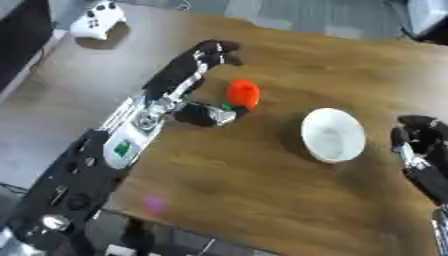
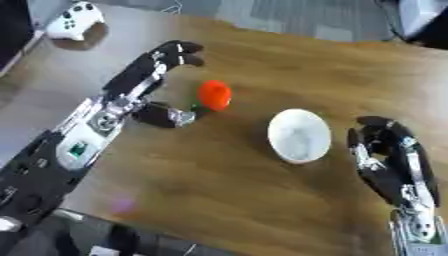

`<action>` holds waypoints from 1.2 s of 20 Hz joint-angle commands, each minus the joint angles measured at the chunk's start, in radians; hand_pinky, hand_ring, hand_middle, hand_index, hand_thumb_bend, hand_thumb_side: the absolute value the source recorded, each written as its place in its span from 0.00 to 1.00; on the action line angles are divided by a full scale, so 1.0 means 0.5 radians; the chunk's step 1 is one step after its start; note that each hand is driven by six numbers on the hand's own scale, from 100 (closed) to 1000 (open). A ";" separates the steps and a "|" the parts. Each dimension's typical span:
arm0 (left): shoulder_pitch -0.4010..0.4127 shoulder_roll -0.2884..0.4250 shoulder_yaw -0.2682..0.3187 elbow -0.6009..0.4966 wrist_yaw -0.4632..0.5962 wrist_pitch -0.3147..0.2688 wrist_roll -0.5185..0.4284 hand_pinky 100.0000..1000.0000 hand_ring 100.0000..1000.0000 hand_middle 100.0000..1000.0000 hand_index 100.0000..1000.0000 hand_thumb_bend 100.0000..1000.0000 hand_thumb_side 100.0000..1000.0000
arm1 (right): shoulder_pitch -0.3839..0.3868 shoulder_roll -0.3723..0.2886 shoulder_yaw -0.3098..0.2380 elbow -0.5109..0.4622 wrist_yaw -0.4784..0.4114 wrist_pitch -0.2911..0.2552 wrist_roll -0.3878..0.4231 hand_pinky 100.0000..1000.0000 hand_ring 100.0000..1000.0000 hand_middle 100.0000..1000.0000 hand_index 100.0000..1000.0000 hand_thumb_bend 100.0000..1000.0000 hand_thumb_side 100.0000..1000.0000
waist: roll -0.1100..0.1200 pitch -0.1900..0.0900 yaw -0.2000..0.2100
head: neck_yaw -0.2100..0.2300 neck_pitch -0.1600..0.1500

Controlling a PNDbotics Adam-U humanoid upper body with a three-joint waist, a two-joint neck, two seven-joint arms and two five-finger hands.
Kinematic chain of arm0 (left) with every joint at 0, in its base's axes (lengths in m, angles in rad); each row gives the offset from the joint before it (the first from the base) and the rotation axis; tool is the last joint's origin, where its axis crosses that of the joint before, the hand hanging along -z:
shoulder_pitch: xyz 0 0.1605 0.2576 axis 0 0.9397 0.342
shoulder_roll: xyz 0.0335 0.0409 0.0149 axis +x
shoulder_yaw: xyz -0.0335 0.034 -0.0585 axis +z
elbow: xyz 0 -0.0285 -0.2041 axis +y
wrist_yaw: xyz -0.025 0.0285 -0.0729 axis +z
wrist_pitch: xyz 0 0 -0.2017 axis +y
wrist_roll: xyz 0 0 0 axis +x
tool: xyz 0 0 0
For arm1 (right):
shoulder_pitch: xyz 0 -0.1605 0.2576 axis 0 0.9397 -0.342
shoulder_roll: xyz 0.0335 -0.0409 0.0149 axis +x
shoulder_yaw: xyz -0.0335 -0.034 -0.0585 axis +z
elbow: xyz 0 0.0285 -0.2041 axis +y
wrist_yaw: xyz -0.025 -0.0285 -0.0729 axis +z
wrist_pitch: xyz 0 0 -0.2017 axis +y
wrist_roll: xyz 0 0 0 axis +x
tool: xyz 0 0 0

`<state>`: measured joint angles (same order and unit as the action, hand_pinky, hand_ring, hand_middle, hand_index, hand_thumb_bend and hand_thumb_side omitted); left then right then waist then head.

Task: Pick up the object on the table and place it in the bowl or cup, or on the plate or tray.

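A red-orange round object point(image 1: 243, 93) with a bit of green at its base lies on the wooden table point(image 1: 227, 180). My left hand point(image 1: 188, 75) is just left of it, open, fingers stretched past it toward the far side and the thumb point(image 1: 210, 114) reaching under it from the near side. I cannot tell whether the thumb touches it. A white bowl point(image 1: 332, 135) stands to the right of the object, nothing visible inside. My right hand point(image 2: 385, 150) rests right of the bowl, its fingers loosely bent and holding nothing.
A white game controller point(image 1: 98, 21) lies at the far left corner of the table. The table's near edge runs diagonally under my left forearm, with grey floor beyond. A dark object shows at the upper right corner.
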<state>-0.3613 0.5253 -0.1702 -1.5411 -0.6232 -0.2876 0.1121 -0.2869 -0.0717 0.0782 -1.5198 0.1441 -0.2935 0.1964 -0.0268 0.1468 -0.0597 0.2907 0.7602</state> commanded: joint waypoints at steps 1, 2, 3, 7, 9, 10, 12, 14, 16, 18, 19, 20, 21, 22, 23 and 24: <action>-0.054 0.009 0.004 0.074 0.001 -0.038 0.032 1.00 0.89 0.84 0.78 0.38 0.52 | -0.021 -0.027 -0.001 -0.025 -0.010 -0.002 0.009 0.05 0.31 0.40 0.65 0.28 0.23 | 0.003 -0.023 -0.003 | 0.012 -0.002; -0.065 0.007 0.002 0.100 -0.002 -0.045 0.037 1.00 0.88 0.84 0.78 0.38 0.52 | -0.021 -0.027 -0.001 -0.025 -0.011 -0.003 0.010 0.05 0.31 0.40 0.65 0.28 0.23 | 0.003 -0.023 -0.004 | 0.013 -0.001; -0.074 0.006 0.000 0.122 -0.005 -0.051 0.040 1.00 0.88 0.84 0.77 0.38 0.52 | -0.021 -0.027 0.000 -0.024 -0.011 -0.003 0.011 0.05 0.31 0.39 0.65 0.28 0.23 | 0.002 -0.022 -0.004 | 0.013 0.000; -0.128 -0.002 -0.012 0.209 -0.022 -0.075 0.041 1.00 0.87 0.83 0.77 0.38 0.52 | -0.022 -0.027 0.002 -0.022 -0.012 -0.004 0.018 0.05 0.31 0.39 0.65 0.27 0.23 | 0.000 -0.021 -0.007 | 0.018 0.002; -0.152 -0.004 -0.022 0.237 -0.032 -0.090 0.033 1.00 0.86 0.82 0.77 0.39 0.52 | -0.023 -0.027 0.003 -0.021 -0.012 -0.005 0.021 0.05 0.31 0.39 0.65 0.28 0.23 | 0.000 -0.020 -0.010 | 0.020 0.000; -0.165 -0.003 -0.030 0.250 -0.040 -0.098 0.024 1.00 0.86 0.82 0.77 0.39 0.52 | -0.024 -0.027 0.003 -0.021 -0.012 -0.006 0.022 0.05 0.31 0.39 0.65 0.27 0.23 | 0.001 -0.020 -0.012 | 0.022 0.000; -0.186 -0.002 -0.043 0.273 -0.053 -0.115 0.007 1.00 0.86 0.82 0.76 0.39 0.52 | -0.024 -0.027 0.004 -0.022 -0.013 -0.006 0.024 0.05 0.31 0.39 0.64 0.27 0.23 | 0.003 -0.019 -0.014 | 0.023 -0.001; -0.203 0.002 -0.058 0.294 -0.067 -0.133 -0.009 1.00 0.86 0.82 0.76 0.39 0.52 | -0.024 -0.028 0.005 -0.023 -0.013 -0.006 0.026 0.05 0.31 0.39 0.64 0.27 0.23 | 0.006 -0.018 -0.017 | 0.025 -0.001; -0.220 0.002 -0.072 0.313 -0.082 -0.151 -0.024 1.00 0.85 0.82 0.76 0.39 0.52 | -0.025 -0.028 0.006 -0.024 -0.013 -0.006 0.028 0.05 0.31 0.39 0.64 0.27 0.23 | 0.008 -0.016 -0.021 | 0.026 -0.001; -0.233 -0.004 -0.082 0.329 -0.093 -0.165 -0.034 1.00 0.85 0.81 0.76 0.39 0.52 | -0.026 -0.028 0.007 -0.025 -0.013 -0.006 0.030 0.05 0.31 0.39 0.64 0.27 0.23 | 0.010 -0.014 -0.024 | 0.025 -0.001; -0.237 -0.008 -0.084 0.335 -0.096 -0.170 -0.037 1.00 0.85 0.81 0.76 0.39 0.52 | -0.027 -0.028 0.007 -0.025 -0.013 -0.006 0.031 0.05 0.31 0.39 0.64 0.27 0.23 | 0.010 -0.013 -0.025 | 0.024 -0.001; -0.242 -0.013 -0.088 0.340 -0.099 -0.174 -0.040 1.00 0.85 0.81 0.76 0.39 0.52 | -0.028 -0.028 0.007 -0.026 -0.013 -0.006 0.031 0.05 0.31 0.39 0.64 0.27 0.23 | 0.011 -0.011 -0.027 | 0.021 0.000; -0.246 -0.018 -0.090 0.345 -0.103 -0.177 -0.043 1.00 0.85 0.81 0.76 0.39 0.52 | -0.029 -0.028 0.008 -0.027 -0.013 -0.006 0.032 0.05 0.31 0.39 0.64 0.27 0.23 | 0.011 -0.009 -0.029 | 0.018 0.001; -0.249 -0.022 -0.094 0.350 -0.107 -0.181 -0.045 1.00 0.85 0.81 0.76 0.39 0.52 | -0.030 -0.027 0.008 -0.027 -0.013 -0.006 0.033 0.05 0.31 0.39 0.64 0.27 0.23 | 0.011 -0.008 -0.031 | 0.014 0.002; -0.250 -0.024 -0.095 0.353 -0.108 -0.184 -0.046 1.00 0.85 0.81 0.76 0.39 0.52 | -0.030 -0.027 0.008 -0.028 -0.014 -0.006 0.033 0.05 0.31 0.39 0.64 0.27 0.23 | 0.011 -0.007 -0.032 | 0.012 0.002; -0.253 -0.027 -0.098 0.358 -0.110 -0.188 -0.049 1.00 0.85 0.81 0.76 0.39 0.52 | -0.033 -0.026 0.009 -0.029 -0.014 -0.006 0.034 0.05 0.31 0.39 0.64 0.27 0.23 | 0.011 -0.005 -0.035 | 0.011 0.001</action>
<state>-0.4664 0.5046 -0.2200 -1.3554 -0.6699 -0.3757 0.0895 -0.2883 -0.0718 0.0803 -1.5166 0.1436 -0.2954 0.2081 -0.0246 0.1544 -0.0762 0.2988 0.7608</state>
